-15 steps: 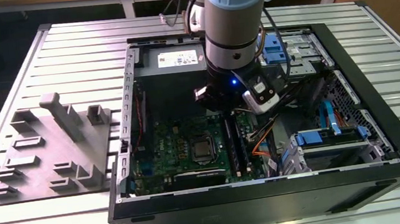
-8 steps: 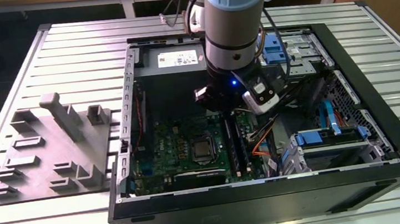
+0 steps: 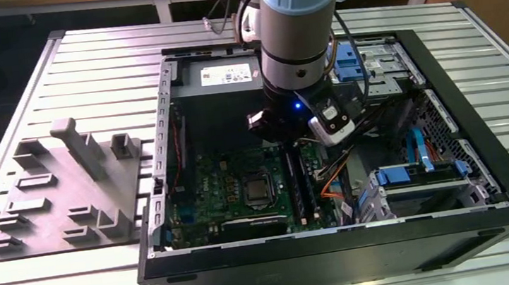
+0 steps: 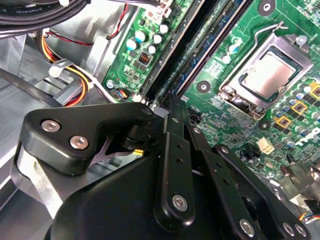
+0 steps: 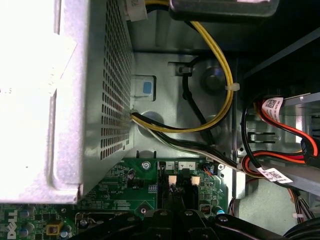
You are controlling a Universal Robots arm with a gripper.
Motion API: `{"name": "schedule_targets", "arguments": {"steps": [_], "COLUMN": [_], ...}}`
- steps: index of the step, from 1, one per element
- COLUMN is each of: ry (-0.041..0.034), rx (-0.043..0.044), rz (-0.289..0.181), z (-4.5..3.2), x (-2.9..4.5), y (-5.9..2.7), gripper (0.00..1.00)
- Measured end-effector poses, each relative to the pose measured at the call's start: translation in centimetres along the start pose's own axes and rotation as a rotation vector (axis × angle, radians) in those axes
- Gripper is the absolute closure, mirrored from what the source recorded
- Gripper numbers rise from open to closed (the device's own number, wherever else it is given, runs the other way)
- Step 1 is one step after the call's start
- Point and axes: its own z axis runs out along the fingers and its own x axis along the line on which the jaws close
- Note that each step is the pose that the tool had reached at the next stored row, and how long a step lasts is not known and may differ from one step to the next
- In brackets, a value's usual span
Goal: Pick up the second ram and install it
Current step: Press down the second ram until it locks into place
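On the slatted desk (image 3: 56, 57) lies the open computer case (image 3: 481, 133), and the arm (image 3: 298, 31) reaches down into it from above. Beside the case, on the exterior view's left, stands a grey fixture (image 3: 61, 198) of posts and pockets; we see no card on it.

Inside the case lies the green board (image 3: 230, 180), with its long black slots (image 4: 200, 45) running between the processor socket (image 4: 265, 75) and the bundled cables (image 5: 220, 65). The metal power supply box (image 5: 50, 100) closes in one end of the slots.

The end effector (image 4: 170, 102) sits right at the far end of those slots. It is closed, but we cannot tell whether it holds anything. We cannot pick out the second ram with certainty; if it is anywhere in view, we judge it to be edge-on beneath the end effector at the slots.

We judge such a card to be light, stiff, thin and fragile. It is best held by its long upper edge, clear of the contacts. Room is tight, with cables on one side and the socket on the other.
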Motion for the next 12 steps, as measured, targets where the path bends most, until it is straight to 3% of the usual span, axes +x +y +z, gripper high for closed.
{"name": "schedule_targets", "arguments": {"steps": [3, 8, 12], "ry": [-0.0006, 0.0003, 0.0002], "rx": [-0.0012, -0.0002, -0.0004], "rz": [0.000, 0.000, 0.000], "z": [-0.15, -1.18, -1.20], "x": [-0.01, -0.06, -0.06], "y": [0.02, 0.07, 0.07], "gripper": [0.90, 0.90, 0.90]}}
